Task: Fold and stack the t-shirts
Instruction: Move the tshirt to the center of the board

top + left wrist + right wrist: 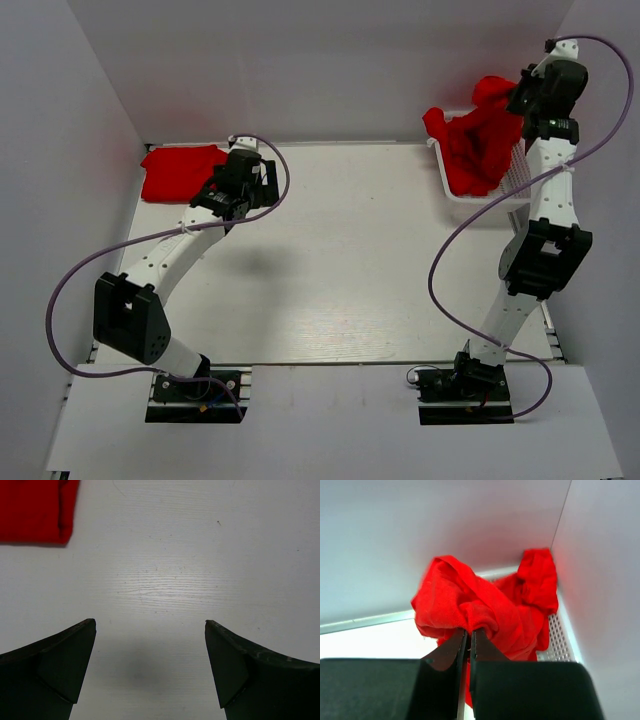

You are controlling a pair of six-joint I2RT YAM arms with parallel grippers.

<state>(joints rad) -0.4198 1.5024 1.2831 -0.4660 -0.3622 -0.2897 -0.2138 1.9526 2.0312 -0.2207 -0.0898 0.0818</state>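
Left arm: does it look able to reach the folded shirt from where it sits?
Probably yes. The left gripper is open and empty over bare table. The folded shirt lies flat just beside it, with nothing in between.

No readable text, label, brand, number or sign on anything in any view.

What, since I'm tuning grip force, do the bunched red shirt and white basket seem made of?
The bunched shirt: soft matte cloth, perhaps cotton knit; it crumples into loose folds. The basket: smooth white, probably moulded plastic; a regular grid of small holes.
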